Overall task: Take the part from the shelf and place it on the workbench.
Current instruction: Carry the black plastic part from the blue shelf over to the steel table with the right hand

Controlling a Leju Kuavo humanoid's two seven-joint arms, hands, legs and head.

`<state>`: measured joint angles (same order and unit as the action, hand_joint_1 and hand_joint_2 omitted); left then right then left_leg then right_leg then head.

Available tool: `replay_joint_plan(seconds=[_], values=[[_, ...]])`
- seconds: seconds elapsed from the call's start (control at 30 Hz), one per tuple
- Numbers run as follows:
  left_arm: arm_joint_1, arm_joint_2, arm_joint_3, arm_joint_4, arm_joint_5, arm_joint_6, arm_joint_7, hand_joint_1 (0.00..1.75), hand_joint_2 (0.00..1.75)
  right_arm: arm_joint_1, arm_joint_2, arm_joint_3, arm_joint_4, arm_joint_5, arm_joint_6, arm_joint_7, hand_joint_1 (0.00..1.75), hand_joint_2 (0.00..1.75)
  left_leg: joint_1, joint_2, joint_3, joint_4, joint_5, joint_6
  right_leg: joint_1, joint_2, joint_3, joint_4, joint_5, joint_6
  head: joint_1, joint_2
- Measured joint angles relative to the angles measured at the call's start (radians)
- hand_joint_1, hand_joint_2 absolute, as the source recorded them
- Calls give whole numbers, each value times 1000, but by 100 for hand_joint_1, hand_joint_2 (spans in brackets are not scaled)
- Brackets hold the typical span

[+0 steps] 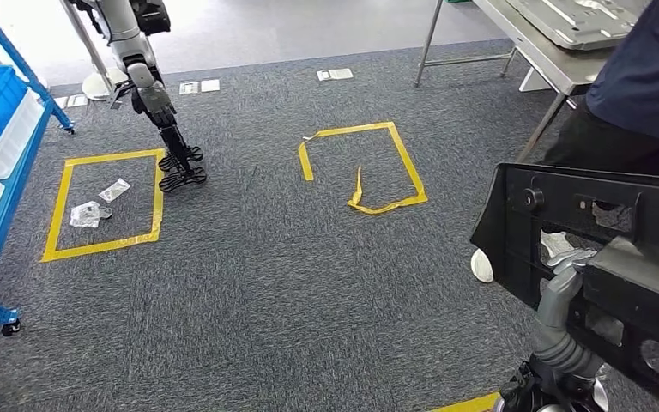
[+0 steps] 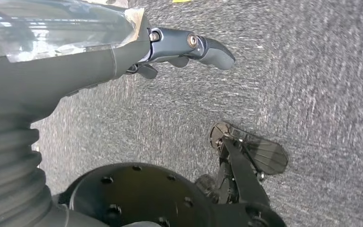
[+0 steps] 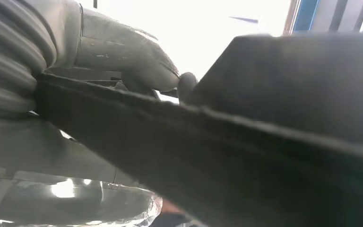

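The part is a large black plastic panel (image 1: 601, 257) with several cut-outs, held up at the lower right of the head view. My right hand (image 1: 566, 262) grips it from behind and shows through one of the openings. In the right wrist view the thumb (image 3: 137, 61) presses on the panel's dark edge (image 3: 264, 142). My left hand (image 2: 194, 47) hangs over the grey carpet with nothing in it, fingers loosely extended. The metal workbench (image 1: 549, 51) stands at the far right and carries a grey moulded piece (image 1: 575, 17). The blue shelf (image 1: 0, 172) is at the left edge.
A person in dark clothes (image 1: 643, 77) stands between me and the workbench. Two yellow tape squares mark the carpet, one (image 1: 60, 215) with small plastic bags (image 1: 94, 206), one (image 1: 408, 167) with peeling tape. A silver arm (image 1: 133, 51) ends in a black hand left of centre.
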<state>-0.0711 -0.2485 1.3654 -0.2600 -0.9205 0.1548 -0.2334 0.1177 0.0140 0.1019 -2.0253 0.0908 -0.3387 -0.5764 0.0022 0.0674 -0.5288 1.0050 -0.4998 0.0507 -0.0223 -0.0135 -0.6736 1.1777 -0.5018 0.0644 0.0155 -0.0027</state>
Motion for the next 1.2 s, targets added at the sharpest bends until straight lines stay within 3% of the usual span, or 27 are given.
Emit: replay_joint_plan(seconds=[0.07, 0.1, 0.13, 0.2, 0.27, 0.33, 0.4, 0.43, 0.47, 0.5, 0.57, 0.63, 0.7, 0.77, 0.83, 0.9, 0.93, 1.0, 1.07, 1.13, 1.17, 1.2], values=[[-1, 0, -1, 0, -1, 0, -2, 0, 175, -1, 1, -2, 0, -2, 3, -2, 175, 175, -7, 19, 5, 1, -7, -8, 6, -44, 72, -124, 33, -3, -1, 0], [-1, 0, -1, 0, -2, 0, -2, 0, 175, -1, 1, -2, 0, -4, 5, -2, 175, 175, -10, 27, 8, 2, -10, -13, 9, -57, 89, -153, 39, -9, -2, 0], [-1, 0, -1, 0, -2, 2, -1, 0, 175, -1, 2, -3, 0, -6, 7, -2, 175, 175, -13, 36, 10, 2, -13, -17, 13, -57, 92, -159, 40, -16, -3, 0], [-3, 1, -2, 0, -5, 7, 5, 0, 175, 0, 3, -5, 0, -7, 12, -1, 175, 175, -10, 44, 14, 4, -18, -27, 9, -32, 89, -161, 45, -27, -5, 0], [-3, 1, -2, 0, -8, 13, 11, 0, 175, 0, 5, -6, 2, -8, 17, 0, 175, 175, -3, 1, -4, 51, -54, -37, -1, -9, 88, -164, 50, -42, -7, 0], [-2, 1, -2, 0, -9, 14, 12, 0, 175, -2, 8, -6, 5, -11, 20, -1, 175, 175, 1, -53, -60, 170, -120, -43, -3, 12, 85, -165, 52, -54, -10, 0], [1, 1, -2, 0, -9, 14, 14, 0, 175, -2, 9, -7, 11, -13, 22, -2, 175, 175, 3, -68, -115, 275, -156, -46, -1, 36, 83, -164, 53, -57, -11, 0], [2, 1, -2, 0, -9, 15, 14, 0, 175, -2, 10, -7, 14, -14, 22, -2, 175, 175, 5, -70, -120, 280, -144, -47, -1, 49, 83, -164, 54, -56, -11, 0], [2, 1, -2, 0, -10, 15, 14, 0, 175, -2, 10, -7, 17, -14, 22, -2, 175, 175, 8, -72, -108, 250, -115, -48, -1, 63, 85, -164, 55, -55, -10, 0], [2, 1, -2, 0, -10, 16, 14, 0, 175, -2, 10, -7, 19, -14, 22, -3, 175, 175, 13, -81, -80, 189, -77, -48, -2, 76, 86, -163, 55, -53, -11, 0], [2, 1, -2, 0, -11, 16, 14, 0, 175, -4, 11, -7, 23, -14, 22, -6, 175, 175, 22, -127, -26, 68, -24, -50, -1, 101, 83, -160, 58, -46, -10, 0], [1, 1, -2, 0, -11, 16, 15, 0, 175, -5, 11, -7, 24, -13, 20, -8, 175, 175, 20, -152, -7, 21, -14, -45, -1, 122, 75, -160, 63, -33, -10, 0], [1, 1, -2, 0, -12, 17, 15, 0, 175, -4, 11, -8, 25, -12, 18, -8, 175, 175, 13, -128, -6, 14, -7, -28, -5, 138, 64, -163, 71, -17, -9, 0], [0, 1, -2, 0, -12, 19, 15, 0, 175, -4, 10, -10, 25, -12, 17, -9, 175, 175, 12, -102, -5, 5, 3, -10, -3, 105, 40, -129, 56, -13, -6, 0], [1, 1, -2, 0, -12, 22, 16, 0, 175, -5, 10, -11, 27, -11, 15, -9, 175, 175, 8, -71, -6, 1, 7, 0, 1, 49, -16, -15, 5, -23, 0, 0], [3, 1, -2, 0, -12, 23, 17, 0, 175, -5, 10, -11, 29, -11, 14, -10, 175, 175, 4, -44, -9, 1, 7, 2, 2, 30, -70, 104, -40, -27, 3, 0], [3, 1, -2, 0, -12, 23, 18, 0, 175, -3, 10, -11, 31, -10, 14, -10, 175, 175, 2, -32, -10, 1, 6, 2, 2, 28, -81, 131, -47, -24, 3, 0], [2, 1, -2, 0, -12, 23, 18, 0, 175, 0, 10, -12, 32, -10, 13, -10, 175, 175, 2, -10, -10, 1, 6, 1, 1, 20, -55, 92, -30, -13, 3, 0], [1, 1, -2, 0, -12, 22, 18, 0, 175, 2, 10, -12, 33, -9, 13, -10, 175, 175, 1, 12, -7, 2, 3, -4, 0, -18, 25, -44, 9, -2, 4, 0], [1, 1, -2, 0, -11, 23, 18, 0, 175, 1, 10, -12, 33, -5, 12, -10, 175, 175, -6, 30, -3, 3, -4, -14, 7, -58, 86, -146, 33, -5, 3, 0], [1, 1, -2, 0, -11, 23, 18, 0, 175, 1, 10, -12, 33, -2, 11, -10, 175, 175, -8, 39, 1, 3, -6, -18, 11, -65, 95, -162, 36, -11, 1, 0], [0, 1, -2, 0, -11, 24, 18, 0, 175, 2, 10, -12, 33, -1, 11, -10, 175, 175, -10, 49, 4, 2, -8, -23, 14, -54, 93, -162, 37, -17, -1, 0]])
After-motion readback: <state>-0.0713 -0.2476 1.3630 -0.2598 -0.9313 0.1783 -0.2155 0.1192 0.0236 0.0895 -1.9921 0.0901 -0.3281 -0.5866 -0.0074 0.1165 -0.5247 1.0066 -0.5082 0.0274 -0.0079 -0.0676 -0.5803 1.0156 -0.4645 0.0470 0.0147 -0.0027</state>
